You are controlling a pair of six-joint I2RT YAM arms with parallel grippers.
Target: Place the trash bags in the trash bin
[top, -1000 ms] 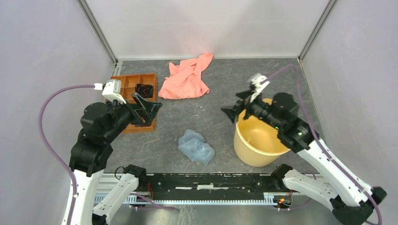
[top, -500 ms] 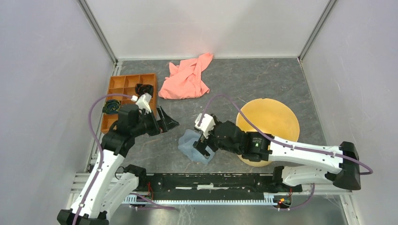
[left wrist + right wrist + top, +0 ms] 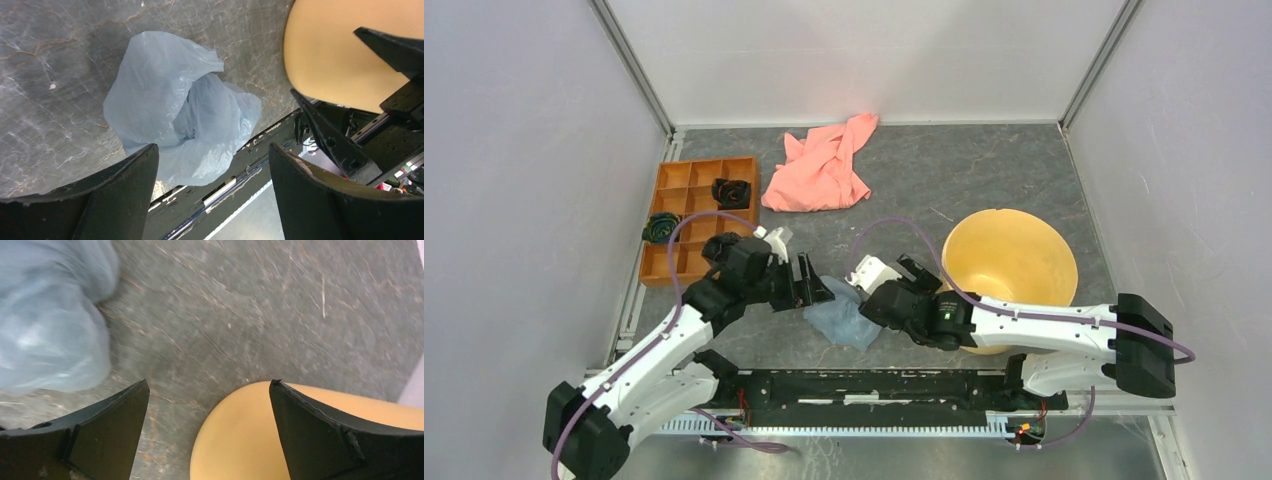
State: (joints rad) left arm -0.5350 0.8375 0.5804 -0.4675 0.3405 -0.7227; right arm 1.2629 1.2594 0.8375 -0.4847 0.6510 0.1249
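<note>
The trash bag (image 3: 842,320), a crumpled pale bluish film, lies on the grey table near its front edge. It also shows in the left wrist view (image 3: 170,105) and, blurred, in the right wrist view (image 3: 45,325). The trash bin (image 3: 1044,240), a cream-yellow bucket, stands to the bag's right and shows in both wrist views (image 3: 330,55) (image 3: 250,440). My left gripper (image 3: 816,285) (image 3: 212,150) is open and empty just left of and above the bag. My right gripper (image 3: 899,285) (image 3: 210,385) is open and empty between the bag and the bin.
A salmon-pink cloth (image 3: 822,165) lies at the back middle. An orange compartmented tray (image 3: 686,215) with black items (image 3: 732,190) sits at the left. The black rail (image 3: 874,385) runs along the front edge just below the bag. Grey walls enclose three sides.
My left gripper has moved right and lower, up to the bag. My right gripper has come down between the bag and the bin. The bag still lies on the table.
</note>
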